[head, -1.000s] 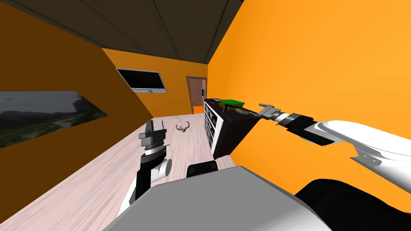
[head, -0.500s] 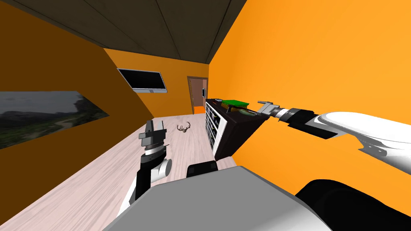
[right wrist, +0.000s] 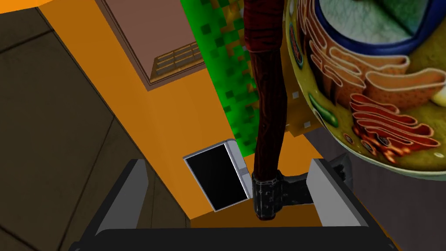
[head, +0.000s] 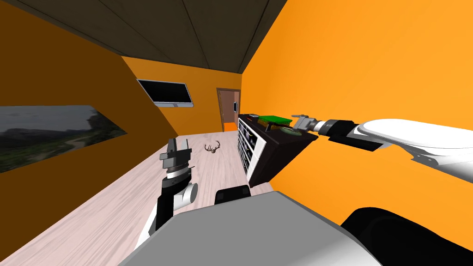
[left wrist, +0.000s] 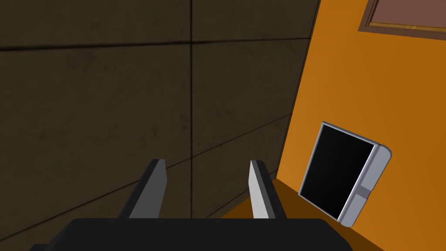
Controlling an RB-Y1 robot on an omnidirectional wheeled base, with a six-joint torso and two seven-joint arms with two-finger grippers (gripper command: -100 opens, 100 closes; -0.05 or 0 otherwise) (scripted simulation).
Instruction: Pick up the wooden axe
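The axe (right wrist: 268,109) has a dark red-brown handle and a dark grey head (right wrist: 272,198). It lies on top of the dark cabinet (head: 277,152), between a green checkered block (right wrist: 222,74) and a round, colourful cell model (right wrist: 370,83). My right gripper (right wrist: 227,162) is open, with the axe head beyond its fingertips, nearer one finger (right wrist: 329,191). In the head view the right gripper (head: 300,122) reaches over the cabinet top by the green block (head: 275,120). My left gripper (head: 178,147) is raised over the floor and its fingers (left wrist: 152,187) stand open and empty.
The cabinet with white shelf fronts (head: 245,141) stands along the orange right wall. Antlers (head: 212,148) lie on the pale wood floor. A dark screen (head: 165,92) hangs on the far wall beside a brown door (head: 228,109). A landscape picture (head: 51,131) hangs on the left wall.
My right arm has reached further forward, and the gripper has moved from the cabinet's near edge to over its top. The left arm has stayed where it was.
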